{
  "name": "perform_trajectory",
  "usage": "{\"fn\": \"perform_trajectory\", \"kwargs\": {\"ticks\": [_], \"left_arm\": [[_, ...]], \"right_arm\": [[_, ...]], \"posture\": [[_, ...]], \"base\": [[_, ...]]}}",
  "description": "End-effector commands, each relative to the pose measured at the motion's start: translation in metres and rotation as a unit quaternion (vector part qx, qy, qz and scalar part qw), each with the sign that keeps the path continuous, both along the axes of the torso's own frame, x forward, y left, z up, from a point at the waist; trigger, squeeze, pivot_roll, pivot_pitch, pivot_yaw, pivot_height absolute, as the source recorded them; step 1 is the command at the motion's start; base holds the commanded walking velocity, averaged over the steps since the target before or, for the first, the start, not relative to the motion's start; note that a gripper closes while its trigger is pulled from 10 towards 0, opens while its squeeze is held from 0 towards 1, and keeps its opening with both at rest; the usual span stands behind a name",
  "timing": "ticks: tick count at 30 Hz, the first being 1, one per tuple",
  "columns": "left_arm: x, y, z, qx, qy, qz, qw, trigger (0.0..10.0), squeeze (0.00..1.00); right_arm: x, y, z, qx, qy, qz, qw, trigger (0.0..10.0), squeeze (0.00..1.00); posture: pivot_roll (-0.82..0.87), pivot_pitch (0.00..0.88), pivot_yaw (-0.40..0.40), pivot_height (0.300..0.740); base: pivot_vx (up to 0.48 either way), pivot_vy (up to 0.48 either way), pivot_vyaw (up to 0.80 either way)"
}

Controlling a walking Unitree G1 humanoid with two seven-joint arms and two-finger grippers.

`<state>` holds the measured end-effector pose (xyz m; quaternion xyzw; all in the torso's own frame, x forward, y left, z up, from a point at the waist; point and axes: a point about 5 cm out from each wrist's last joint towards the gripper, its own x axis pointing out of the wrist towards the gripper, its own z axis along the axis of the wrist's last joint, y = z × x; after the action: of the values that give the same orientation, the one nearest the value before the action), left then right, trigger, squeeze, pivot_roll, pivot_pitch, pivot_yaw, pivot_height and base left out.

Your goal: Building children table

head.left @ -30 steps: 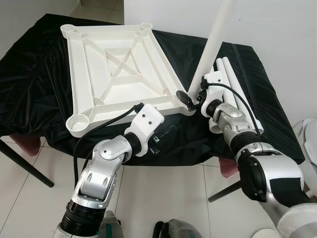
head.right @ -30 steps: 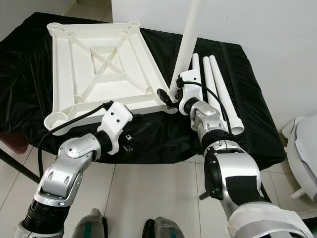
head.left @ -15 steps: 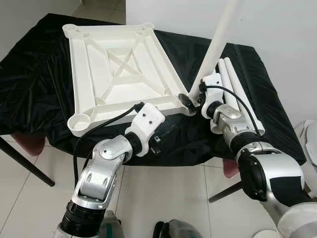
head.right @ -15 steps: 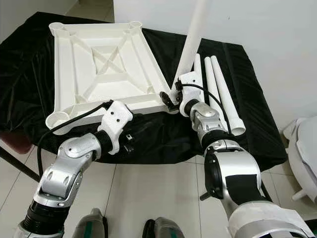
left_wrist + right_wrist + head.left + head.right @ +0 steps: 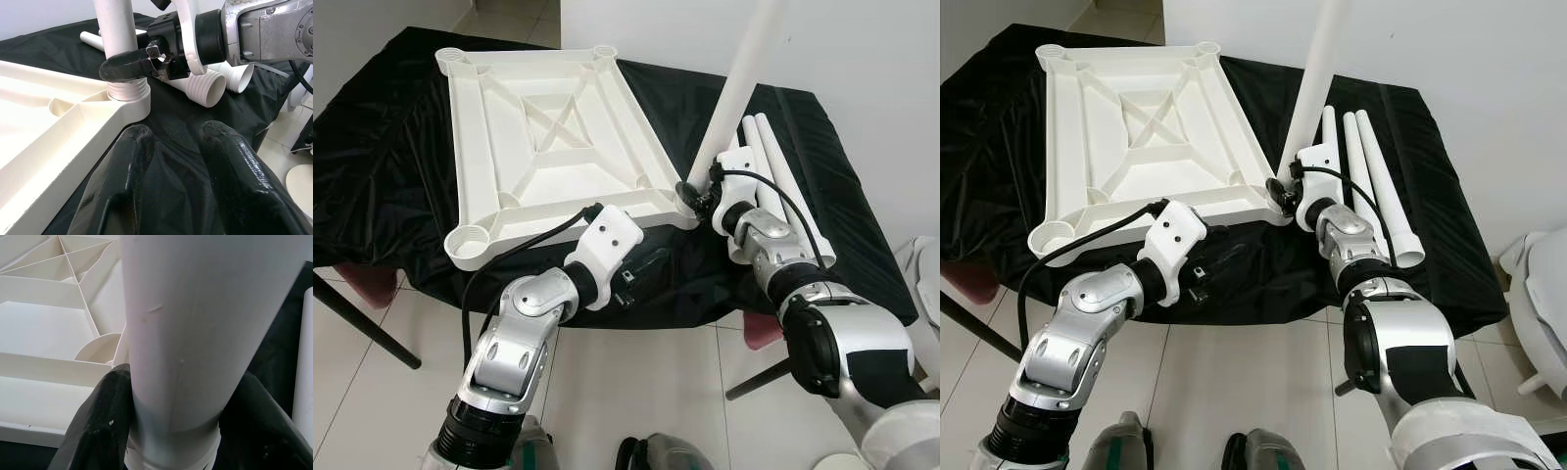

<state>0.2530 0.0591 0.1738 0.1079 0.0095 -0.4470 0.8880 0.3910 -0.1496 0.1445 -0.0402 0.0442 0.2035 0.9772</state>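
R gripper (image 5: 690,192) jaws clamped round leg (image 5: 736,83), threaded end in tabletop's (image 5: 543,147) near-right corner socket. L gripper (image 5: 171,186) jaws parted, hovering above surface (image 5: 382,166) near front edge. Spare legs (image 5: 778,176) by right edge.

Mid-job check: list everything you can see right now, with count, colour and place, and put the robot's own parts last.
Tabletop: one, white, upside down with ribs up on the black cloth, empty sockets at three corners.
Held leg: one, white, leaning upright, its threaded end at the near right corner socket.
Spare legs: three as far as shows, white, lying side by side on the cloth, right of the tabletop.
Black cloth: one, covering the work table.
White object: one, at the right edge, cannot tell what.
Left gripper: black fingers, open, low at the cloth's near edge, below the tabletop.
Right gripper: black fingers, shut around the held leg just above its thread.
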Motion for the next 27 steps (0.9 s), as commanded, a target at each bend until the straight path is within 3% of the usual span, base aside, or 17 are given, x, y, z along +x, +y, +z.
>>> {"fn": "perform_trajectory", "kwargs": {"ticks": [1, 8, 11, 14, 21, 24, 27], "left_arm": [[0.003, 0.0, 0.0, 0.0, -0.003, 0.034, 0.999, 10.0, 0.0], [0.003, 0.0, 0.0, 0.0, -0.003, 0.035, 0.999, 10.0, 0.0], [0.002, 0.001, -0.001, -0.001, -0.002, 0.037, 0.999, 10.0, 0.0], [0.002, 0.001, -0.001, -0.001, -0.001, 0.036, 0.999, 10.0, 0.0], [0.001, 0.001, -0.001, 0.0, -0.001, 0.034, 0.999, 10.0, 0.0], [0.001, 0.0, -0.001, 0.001, -0.001, 0.031, 1.0, 10.0, 0.0], [0.001, 0.0, -0.001, 0.001, -0.001, 0.031, 1.0, 10.0, 0.0]], "right_arm": [[-0.005, -0.003, -0.013, -0.006, 0.027, 0.002, 1.0, 0.0, 0.0], [-0.006, -0.006, -0.017, -0.002, 0.033, -0.017, 0.999, 0.0, 0.0], [-0.004, -0.012, -0.019, 0.042, 0.044, -0.117, 0.991, 0.0, 0.0], [-0.004, -0.008, -0.021, 0.071, 0.044, -0.163, 0.983, 0.0, 0.0], [-0.005, -0.002, -0.023, 0.093, 0.042, -0.207, 0.973, 0.0, 0.0], [-0.008, 0.009, -0.026, 0.098, 0.038, -0.291, 0.951, 0.0, 0.0], [-0.008, 0.012, -0.027, 0.089, 0.035, -0.3, 0.949, 0.0, 0.0]], "posture": [[0.12, 0.017, -0.101, 0.74], [0.12, 0.018, -0.109, 0.74], [0.12, 0.016, -0.112, 0.74], [0.12, 0.014, -0.111, 0.74], [0.12, 0.012, -0.11, 0.74], [0.12, 0.012, -0.11, 0.74], [0.12, 0.001, -0.11, 0.74]], "base": [[0.0, 0.0, 0.0], [0.0, 0.0, 0.0], [0.0, 0.0, 0.0], [0.0, 0.0, 0.0], [0.0, 0.0, 0.0], [0.0, 0.0, 0.0], [0.0, 0.0, 0.0]]}}
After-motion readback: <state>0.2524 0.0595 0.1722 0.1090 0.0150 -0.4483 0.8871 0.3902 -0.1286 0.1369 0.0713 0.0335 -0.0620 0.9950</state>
